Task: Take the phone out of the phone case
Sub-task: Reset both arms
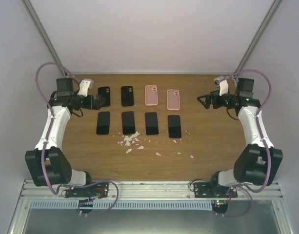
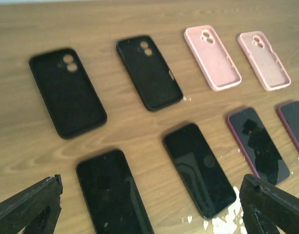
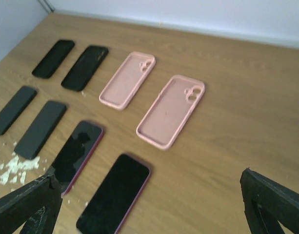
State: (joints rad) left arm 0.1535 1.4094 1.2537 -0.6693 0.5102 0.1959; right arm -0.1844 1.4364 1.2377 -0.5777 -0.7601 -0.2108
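Top view. I see eight items on the desk [image 1: 212, 141] in two rows. Far row, from the left edge: two black cases [image 1: 104, 96], then two pink cases [image 1: 151, 95]. Near row: four phones [image 1: 128, 122], screens up, one in front of each case and clear of it. White crumbs [image 1: 131, 140] lie just nearer than the middle phones. The left gripper [image 1: 99, 101] hangs at the left edge, just beside the first black case. The right gripper [image 1: 201, 101] hangs near the right edge, apart from the last pink case.

Left wrist. Fingers [image 2: 27, 207] sit at the two bottom corners, jaws wide, nothing between them but desk and phones below. Black and pink cases lie hollow side up, camera cut-outs at the far end.

Right wrist. Fingers [image 3: 276, 200] are likewise spread wide and hold nothing. Both pink cases show bare insides. The two nearest phones have a dark red rim. I cannot tell whether that is a thin case or the phone's own edge.
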